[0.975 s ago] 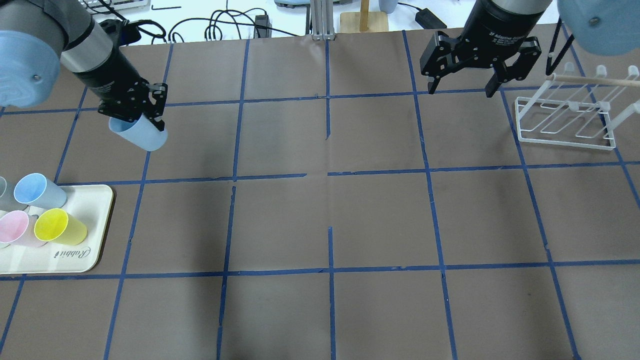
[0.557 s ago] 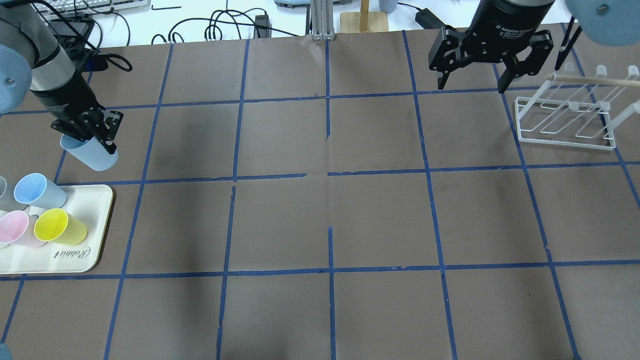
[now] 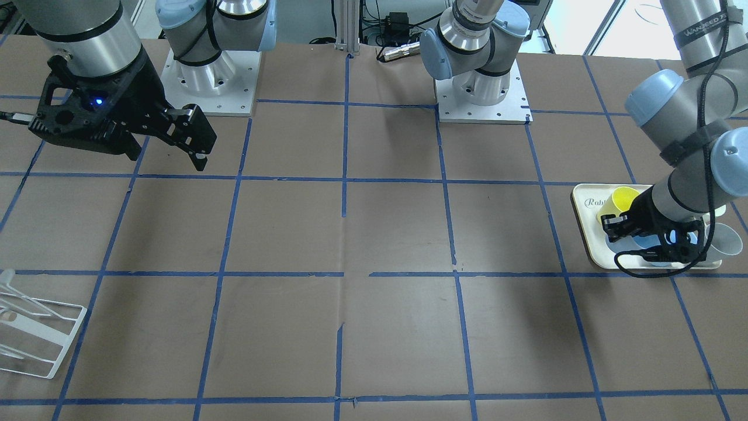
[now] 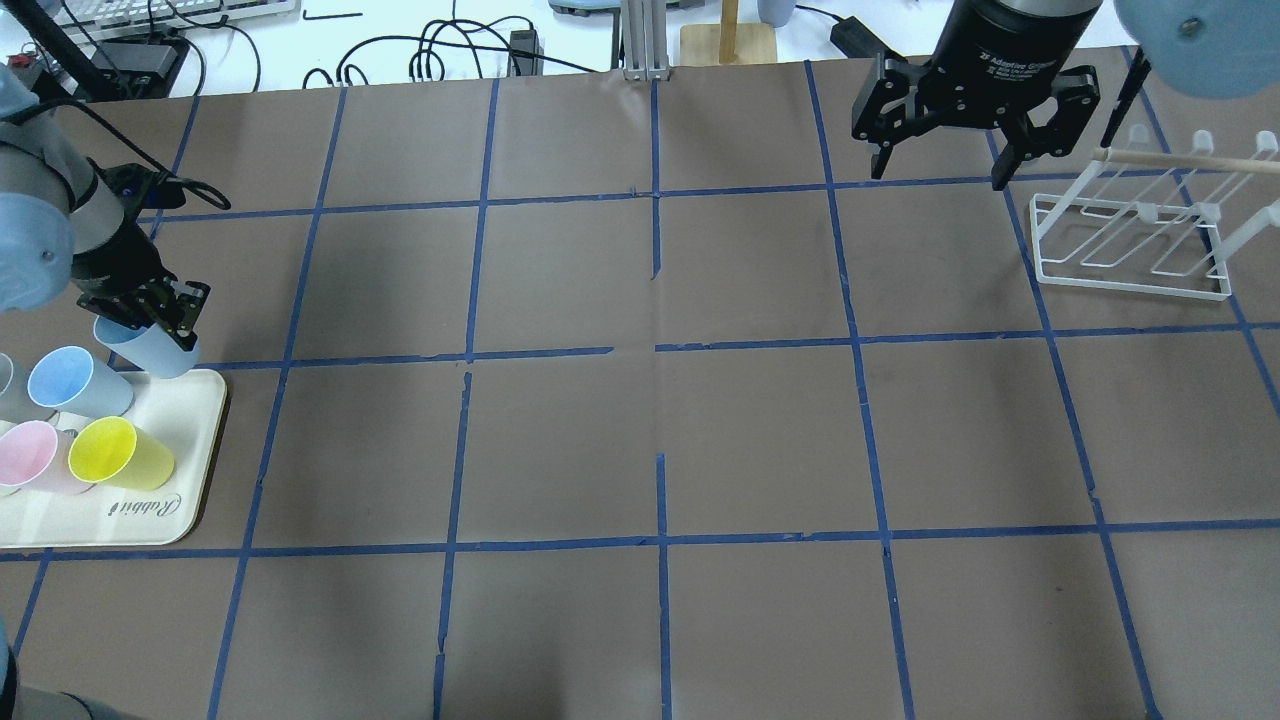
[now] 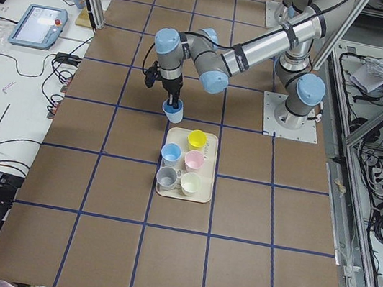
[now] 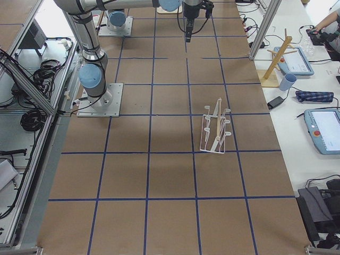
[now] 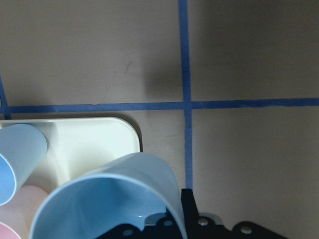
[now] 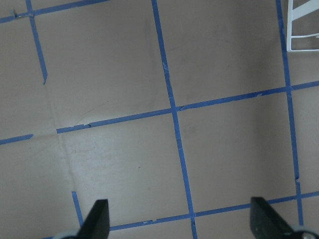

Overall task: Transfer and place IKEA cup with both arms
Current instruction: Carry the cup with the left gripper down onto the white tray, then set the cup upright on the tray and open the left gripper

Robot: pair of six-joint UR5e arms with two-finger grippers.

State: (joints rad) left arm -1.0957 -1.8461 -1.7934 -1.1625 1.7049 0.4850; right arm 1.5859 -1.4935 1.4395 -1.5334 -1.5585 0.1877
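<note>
My left gripper [image 4: 160,322] is shut on the IKEA cup [image 4: 152,352], a pale icy-blue tumbler held tilted. The cup hangs just over the far corner of the cream tray [image 4: 190,500]. The left wrist view shows the cup's rim [image 7: 114,199] close up, above the tray corner [image 7: 99,139]. From the left end, the cup [image 5: 173,113] hangs at the tray's edge. My right gripper [image 4: 935,165] is open and empty, high over the far right of the table, beside the white rack [image 4: 1130,240]. Its fingertips [image 8: 99,219] are spread wide over bare table.
On the tray stand a deeper blue cup [image 4: 75,382], a yellow cup [image 4: 120,452], a pink cup [image 4: 30,455] and a grey cup at the view's edge. Cables and devices lie beyond the table's far edge [image 4: 430,50].
My left gripper has carried the cup leftward and nearer, from the mid-left table to the tray's far corner. My right gripper has barely shifted and stays open.
</note>
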